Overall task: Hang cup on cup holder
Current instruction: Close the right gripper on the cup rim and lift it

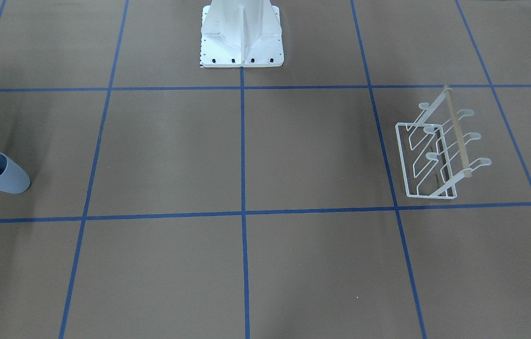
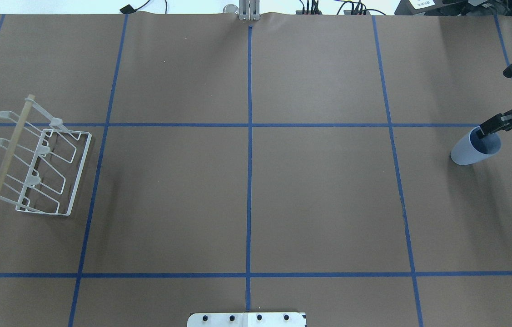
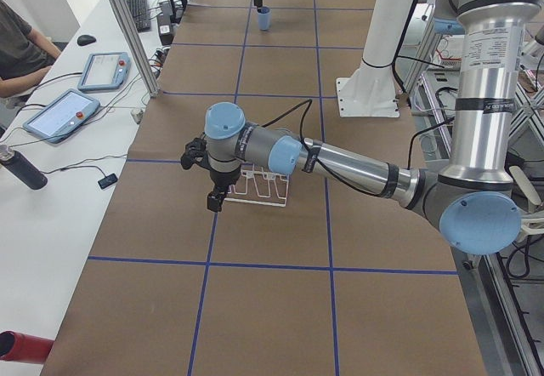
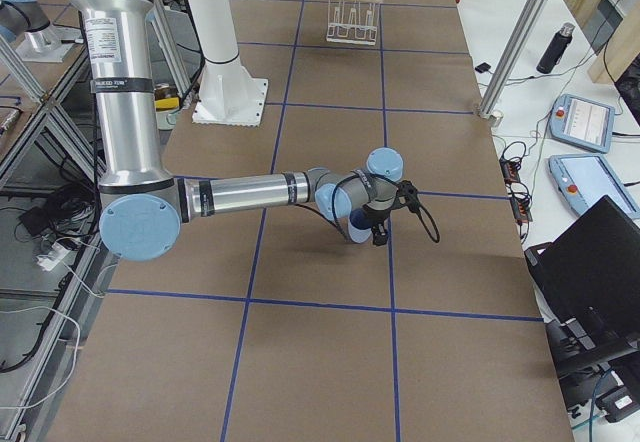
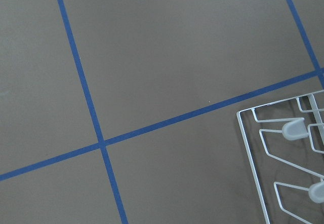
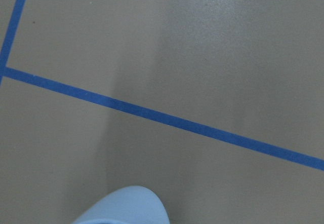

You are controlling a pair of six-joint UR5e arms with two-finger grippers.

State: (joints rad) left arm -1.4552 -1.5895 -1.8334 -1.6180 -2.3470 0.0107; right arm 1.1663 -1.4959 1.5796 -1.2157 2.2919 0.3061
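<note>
The pale blue cup (image 2: 469, 150) stands near the table's right edge; it also shows in the front-facing view (image 1: 8, 178). My right gripper (image 2: 486, 131) reaches down to its rim with one finger inside the mouth, and its jaws are still wide open, just starting to close. The right wrist view shows only a bit of the cup (image 6: 126, 209). The white wire cup holder (image 2: 42, 168) with its wooden rod stands at the far left. My left gripper (image 3: 214, 199) hovers beside the rack (image 3: 259, 187); I cannot tell whether it is open. The left wrist view shows the rack's corner (image 5: 263, 148).
The robot's white base (image 1: 241, 37) stands at the table's middle near edge. Blue tape lines grid the brown table (image 2: 246, 190). Tablets and a bottle lie on the side bench (image 3: 55, 112), where an operator sits.
</note>
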